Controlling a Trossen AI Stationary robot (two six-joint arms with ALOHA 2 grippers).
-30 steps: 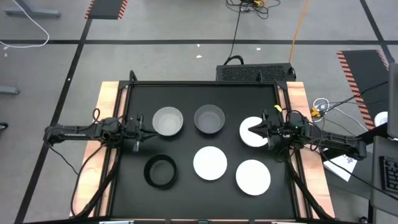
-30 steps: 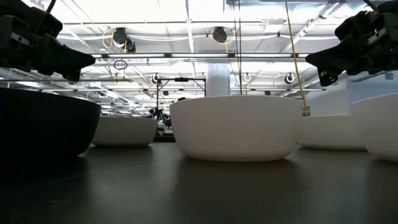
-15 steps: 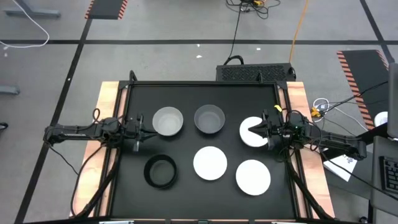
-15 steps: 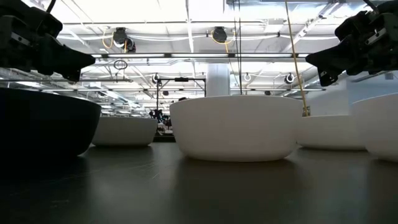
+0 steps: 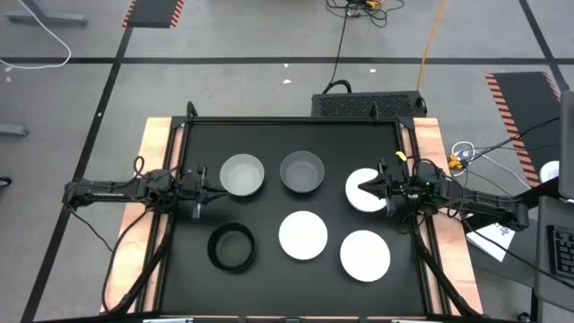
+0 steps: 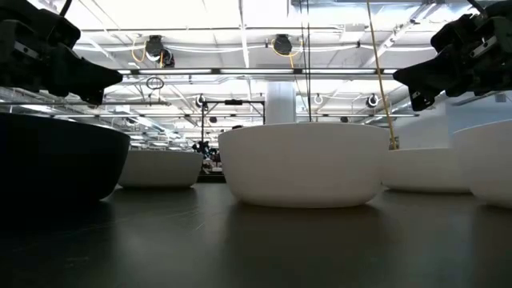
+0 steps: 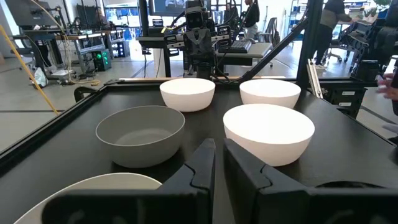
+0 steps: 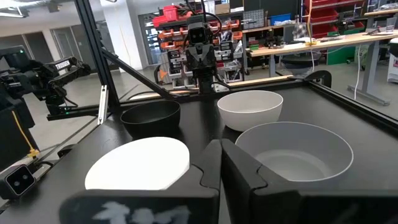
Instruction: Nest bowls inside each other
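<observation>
Six bowls sat apart on black table [image 5: 287,135], none nested. Left gripper [image 5: 213,190] closed, empty, beside light grey bowl [image 5: 241,175]; right gripper [image 5: 368,189] closed, empty, over white bowl [image 5: 357,196]. Black bowl [image 5: 231,247] near front-left edge.

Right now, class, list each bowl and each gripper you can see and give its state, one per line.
left grey bowl: upright, empty, standing alone
right grey bowl: upright, empty, standing alone
black bowl: upright, empty, standing alone
centre white bowl: not nested
front-right white bowl: not nested
far-right white bowl: not nested, under the right gripper
left gripper: shut, empty
right gripper: shut, empty
</observation>
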